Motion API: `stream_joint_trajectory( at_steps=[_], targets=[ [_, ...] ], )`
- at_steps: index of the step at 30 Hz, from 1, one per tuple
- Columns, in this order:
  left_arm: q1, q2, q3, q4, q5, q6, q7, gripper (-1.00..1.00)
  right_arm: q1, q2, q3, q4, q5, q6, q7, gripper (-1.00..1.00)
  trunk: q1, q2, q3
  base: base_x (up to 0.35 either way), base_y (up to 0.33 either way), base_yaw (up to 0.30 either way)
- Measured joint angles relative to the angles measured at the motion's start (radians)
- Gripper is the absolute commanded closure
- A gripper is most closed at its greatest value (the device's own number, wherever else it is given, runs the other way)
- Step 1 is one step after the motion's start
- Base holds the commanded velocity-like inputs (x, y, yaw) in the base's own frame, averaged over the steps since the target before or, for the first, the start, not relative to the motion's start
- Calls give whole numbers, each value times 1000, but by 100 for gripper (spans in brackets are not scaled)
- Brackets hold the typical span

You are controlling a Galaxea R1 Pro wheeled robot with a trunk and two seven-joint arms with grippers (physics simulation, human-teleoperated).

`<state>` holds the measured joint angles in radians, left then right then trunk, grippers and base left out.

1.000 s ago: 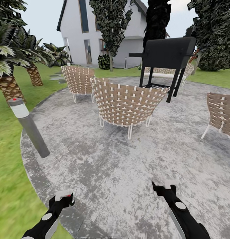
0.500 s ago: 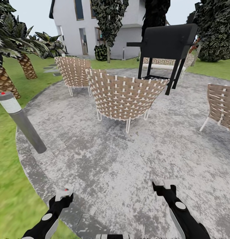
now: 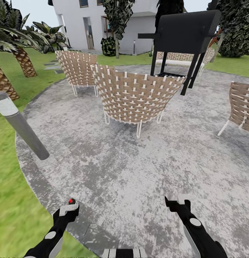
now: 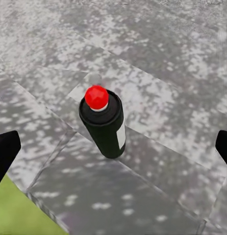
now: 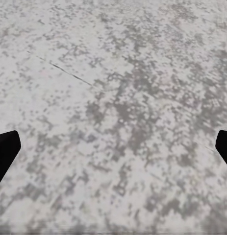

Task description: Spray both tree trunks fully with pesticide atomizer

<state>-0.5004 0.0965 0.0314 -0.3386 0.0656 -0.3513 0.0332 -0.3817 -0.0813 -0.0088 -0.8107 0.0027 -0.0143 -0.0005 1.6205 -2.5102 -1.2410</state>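
The pesticide atomizer (image 4: 106, 127) is a black can with a red cap. It stands upright on the grey paving near the lawn's edge. My left gripper (image 4: 113, 149) is open, hovering above the can with its dark fingertips (image 4: 5, 152) wide on either side and not touching it. From the head camera, the atomizer's red cap (image 3: 71, 201) peeks out at the tip of the left gripper (image 3: 69, 209). My right gripper (image 3: 178, 202) is open over bare paving (image 5: 113, 98) and holds nothing. The garden's lawn (image 3: 9, 200) lies to the left. Both trees and their trunks are in view.
A grey lamp post (image 3: 20, 129) leans at the paving's left rim. Woven chairs (image 3: 135, 96) (image 3: 77, 68) (image 3: 243, 107) and a black grill (image 3: 185, 34) stand ahead. Palms (image 3: 22, 59) grow at the left, with a white house (image 3: 92, 21) behind.
The head view has shifted forward and down, so chairs, grill and post sit differently in frame. The atomizer's red cap has come into sight at my left gripper's tip.
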Motion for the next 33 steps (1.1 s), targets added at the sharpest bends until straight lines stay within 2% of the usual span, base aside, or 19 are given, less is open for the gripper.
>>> stream_joint_trajectory(
  at_steps=[13, 19, 21, 33],
  targets=[
    [3, 1, -2, 1, -1, -48, -3, -100, 0, 0, 0, 0, 0, -7, -1, -100, 6, -3, -50, 0, 0, 0],
    [15, 1, -4, 8, -1, -132, -3, -100, 1, 0, 0, 0, 0, -9, -1, -100, 9, -4, -74, 0, 0, 0],
    [16, 1, -5, 9, -1, -137, -3, -100, 1, 0, 0, 0, 0, -9, -1, -100, 9, -5, -81, 0, 0, 0],
    [18, 2, -5, 9, -1, -141, -2, -100, 2, -2, -1, 13, 0, -7, 3, -100, 9, -5, -81, 12, 0, 0]
  ],
)
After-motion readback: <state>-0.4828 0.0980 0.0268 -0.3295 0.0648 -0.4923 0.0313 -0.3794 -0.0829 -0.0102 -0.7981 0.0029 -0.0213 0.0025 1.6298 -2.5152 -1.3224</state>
